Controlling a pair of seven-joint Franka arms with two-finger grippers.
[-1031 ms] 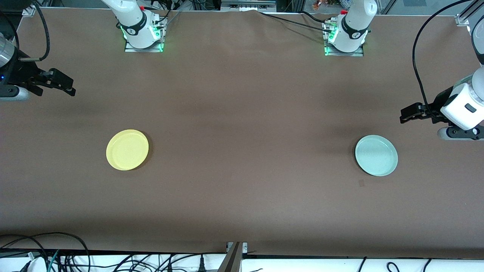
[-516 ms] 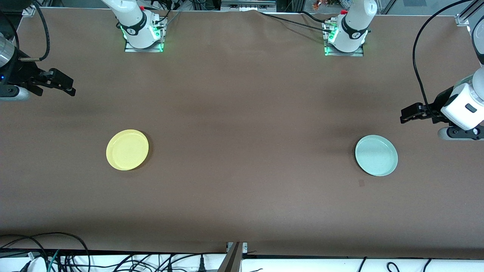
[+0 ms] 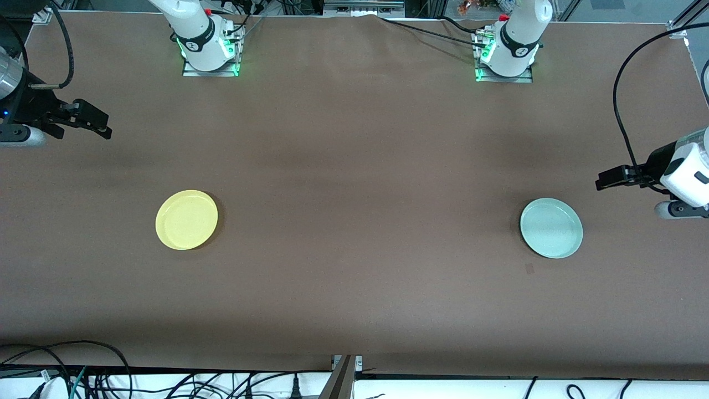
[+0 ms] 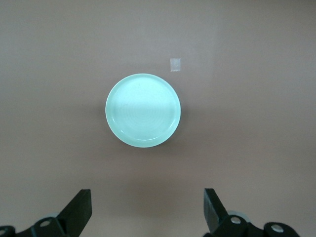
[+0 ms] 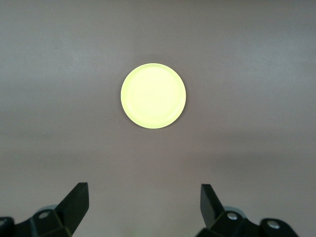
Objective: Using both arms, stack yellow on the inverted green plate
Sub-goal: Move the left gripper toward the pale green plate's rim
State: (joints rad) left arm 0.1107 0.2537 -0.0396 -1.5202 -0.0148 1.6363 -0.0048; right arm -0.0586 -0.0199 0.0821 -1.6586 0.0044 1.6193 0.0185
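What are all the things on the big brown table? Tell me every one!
yellow plate: one, bright yellow, right way up on the table toward the right arm's end.
green plate: one, pale mint green, right way up on the table toward the left arm's end.
small patch: one, a square mark on the table, beside the green plate and nearer the front camera.
table: one, brown.
cables: several, black, along the table's edge nearest the front camera.
right gripper: one, black, open, up over the right arm's end of the table.
left gripper: one, black, open, up near the green plate.
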